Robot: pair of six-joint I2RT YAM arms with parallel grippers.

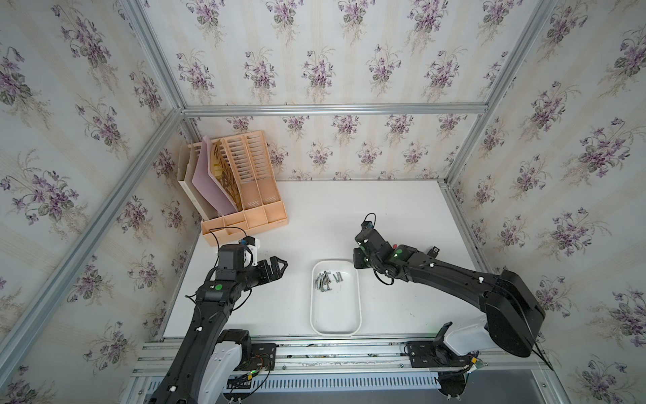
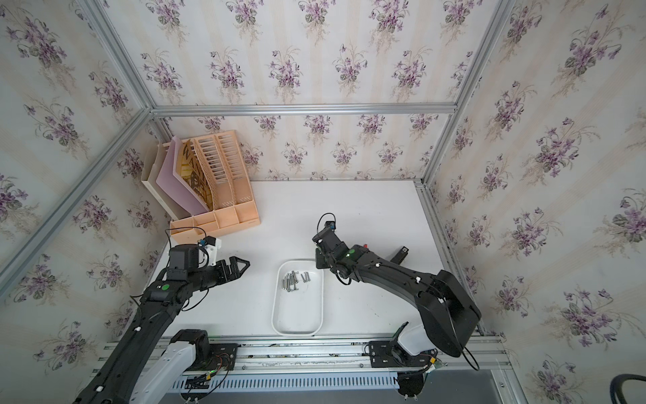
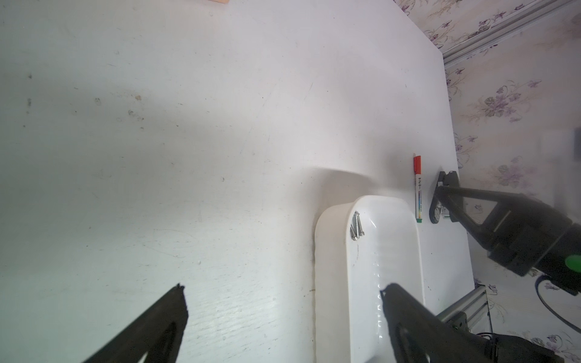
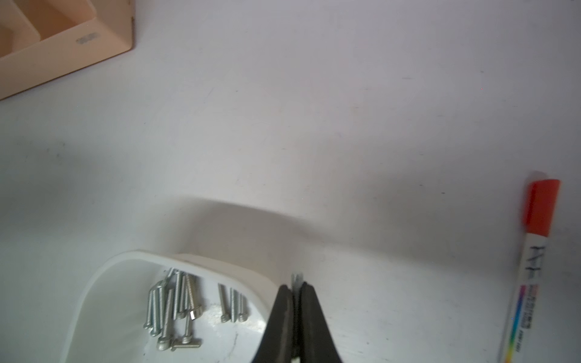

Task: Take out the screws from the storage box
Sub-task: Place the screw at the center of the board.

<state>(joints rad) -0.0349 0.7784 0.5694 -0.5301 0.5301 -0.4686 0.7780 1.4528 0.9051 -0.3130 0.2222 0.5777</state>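
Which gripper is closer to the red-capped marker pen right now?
Right. The right gripper, shut on a screw, hangs just outside the storage box on the marker pen side; the left gripper is open across the box from it.

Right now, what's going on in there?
The right fingers are shut on one screw, just outside the storage box, over the table. The other screws lie in the box's far end. The left fingers stand open beside it, holding nothing.
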